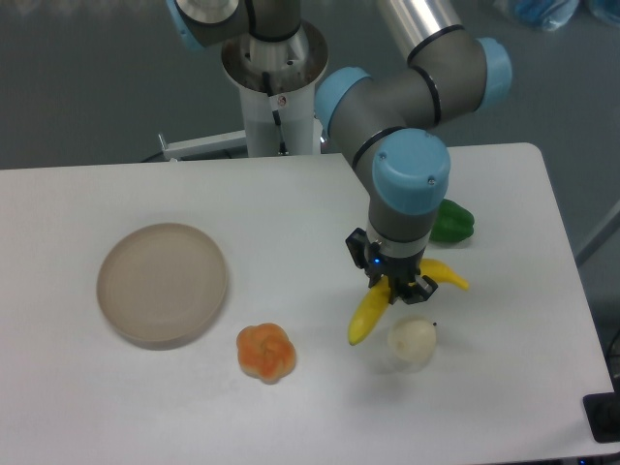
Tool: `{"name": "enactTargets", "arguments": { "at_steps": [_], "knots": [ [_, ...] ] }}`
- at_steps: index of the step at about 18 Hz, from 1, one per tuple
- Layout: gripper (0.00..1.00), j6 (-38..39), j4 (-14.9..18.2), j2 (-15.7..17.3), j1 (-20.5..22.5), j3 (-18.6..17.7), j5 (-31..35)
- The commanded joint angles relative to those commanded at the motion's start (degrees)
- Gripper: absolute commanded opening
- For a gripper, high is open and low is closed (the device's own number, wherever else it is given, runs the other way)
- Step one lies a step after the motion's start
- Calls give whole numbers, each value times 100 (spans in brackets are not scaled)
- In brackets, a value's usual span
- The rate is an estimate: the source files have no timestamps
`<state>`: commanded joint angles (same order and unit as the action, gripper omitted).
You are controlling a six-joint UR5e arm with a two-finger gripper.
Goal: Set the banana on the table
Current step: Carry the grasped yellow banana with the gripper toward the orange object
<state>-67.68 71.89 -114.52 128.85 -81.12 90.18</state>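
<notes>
The banana (pixel 368 315) is bright yellow and curved. It slants from its lower left tip over the table (pixel 291 203) up to its right tip past the gripper. My gripper (pixel 400 289) points straight down and is shut on the banana's middle. The fingers hide that middle part. I cannot tell whether the banana's lower tip touches the white tabletop.
A white bulb-shaped vegetable (pixel 412 342) lies right beside the banana's lower end. A green pepper (pixel 451 222) sits behind the gripper. An orange pumpkin-like fruit (pixel 266 352) lies to the left. A round beige plate (pixel 163 282) is farther left.
</notes>
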Motion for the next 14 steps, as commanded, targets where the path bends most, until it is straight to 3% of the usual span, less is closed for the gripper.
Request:
{"name": "enactTargets", "arguments": {
  "at_steps": [6, 11, 14],
  "knots": [
    [1, 396, -70, -422, -299, 518, 0],
    [1, 378, -114, -633, -615, 721, 18],
    [1, 387, -640, -694, -1044, 677, 17]
  ]
}}
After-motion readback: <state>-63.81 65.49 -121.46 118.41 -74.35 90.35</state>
